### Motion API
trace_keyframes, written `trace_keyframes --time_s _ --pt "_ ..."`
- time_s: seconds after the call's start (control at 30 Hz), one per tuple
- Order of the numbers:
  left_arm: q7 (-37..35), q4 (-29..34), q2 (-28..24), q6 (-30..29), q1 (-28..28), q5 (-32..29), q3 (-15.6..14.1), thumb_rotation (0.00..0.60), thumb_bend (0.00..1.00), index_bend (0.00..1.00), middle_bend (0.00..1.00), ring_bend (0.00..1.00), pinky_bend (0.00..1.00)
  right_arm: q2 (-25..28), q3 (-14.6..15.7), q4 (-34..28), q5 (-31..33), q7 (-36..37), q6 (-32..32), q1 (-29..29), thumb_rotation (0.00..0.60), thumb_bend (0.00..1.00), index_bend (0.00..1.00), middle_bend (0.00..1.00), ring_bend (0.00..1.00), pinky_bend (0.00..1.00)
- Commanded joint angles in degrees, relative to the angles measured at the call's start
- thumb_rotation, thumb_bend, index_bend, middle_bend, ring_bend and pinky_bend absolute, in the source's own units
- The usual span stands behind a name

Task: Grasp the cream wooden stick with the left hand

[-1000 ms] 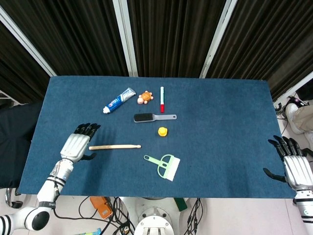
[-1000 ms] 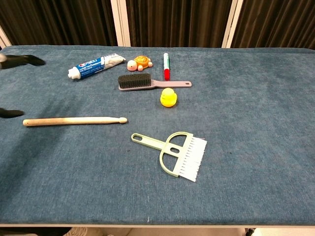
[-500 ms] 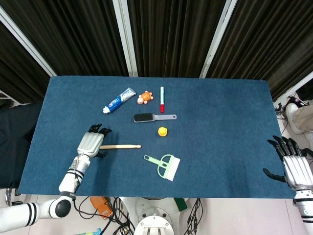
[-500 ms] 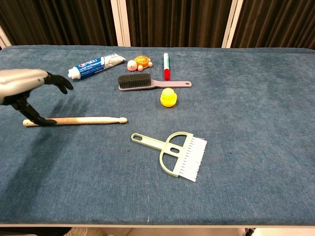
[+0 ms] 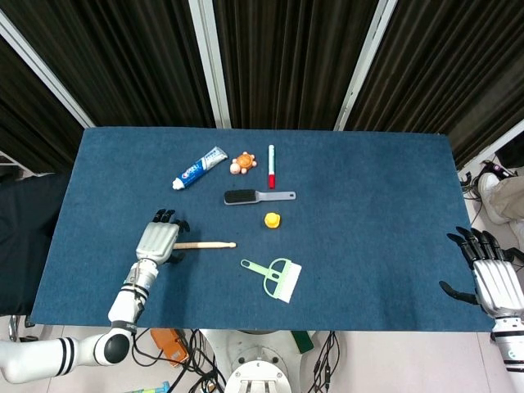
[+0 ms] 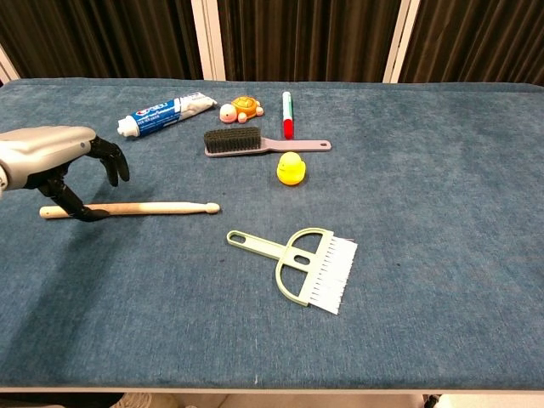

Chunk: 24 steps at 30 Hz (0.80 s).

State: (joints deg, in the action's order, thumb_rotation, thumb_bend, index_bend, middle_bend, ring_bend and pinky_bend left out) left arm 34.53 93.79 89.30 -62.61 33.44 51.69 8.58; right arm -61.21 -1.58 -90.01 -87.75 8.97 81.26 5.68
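Observation:
The cream wooden stick (image 6: 144, 207) lies flat on the blue table, left of centre, its rounded tip pointing right. In the head view only the stick's right part (image 5: 209, 245) shows beyond my left hand (image 5: 158, 240). My left hand (image 6: 53, 150) hovers over the stick's left end, fingers arched down on the far side and the thumb (image 6: 78, 206) low on the near side, at or just off the wood. The fingers stand apart and have not closed on it. My right hand (image 5: 491, 277) rests with spread fingers and nothing in it at the table's right front edge.
A toothpaste tube (image 6: 166, 113), an orange turtle toy (image 6: 240, 109) and a red marker (image 6: 287, 115) lie at the back. A dark brush (image 6: 255, 141) and a yellow duck (image 6: 291, 168) sit mid-table. A green hand broom (image 6: 302, 268) lies in front of the stick's tip.
My left hand has moved right from the table's left side to over the stick's left end, dropped lower, and its fingers have curled down. The stick and right hand have not moved.

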Motion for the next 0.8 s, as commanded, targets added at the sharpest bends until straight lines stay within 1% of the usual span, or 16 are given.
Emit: trace_keyframes --time_s 0.03,0.27,0.43,0.8 --pt "0.48 -0.27 0.74 -0.39 0.46 -0.29 -0.09 0.600 0.23 0.35 0.37 0.10 0.08 0.01 -0.01 -0.01 0.02 -0.01 -0.01 0.01 0.600 0.29 0.21 0.14 0.08 0.00" --pt "0.95 -1.52 2.53 -0.38 1.46 -1.50 -0.22 0.600 0.24 0.39 0.42 0.13 0.08 0.01 0.00 0.05 0.09 0.15 -0.11 0.04 0.600 0.29 0.21 0.14 0.08 0.00" --pt "0.80 -3.11 4.01 -0.36 1.99 -1.87 -0.35 0.600 0.25 0.41 0.43 0.13 0.08 0.03 -0.02 0.03 0.12 0.18 -0.13 0.06 0.600 0.29 0.21 0.14 0.08 0.00" --pt "-1.37 -5.31 5.18 1.03 2.59 -1.59 -0.63 0.600 0.26 0.44 0.47 0.15 0.08 0.08 -0.04 0.04 0.38 0.39 -0.46 0.16 0.600 0.29 0.21 0.14 0.08 0.00"
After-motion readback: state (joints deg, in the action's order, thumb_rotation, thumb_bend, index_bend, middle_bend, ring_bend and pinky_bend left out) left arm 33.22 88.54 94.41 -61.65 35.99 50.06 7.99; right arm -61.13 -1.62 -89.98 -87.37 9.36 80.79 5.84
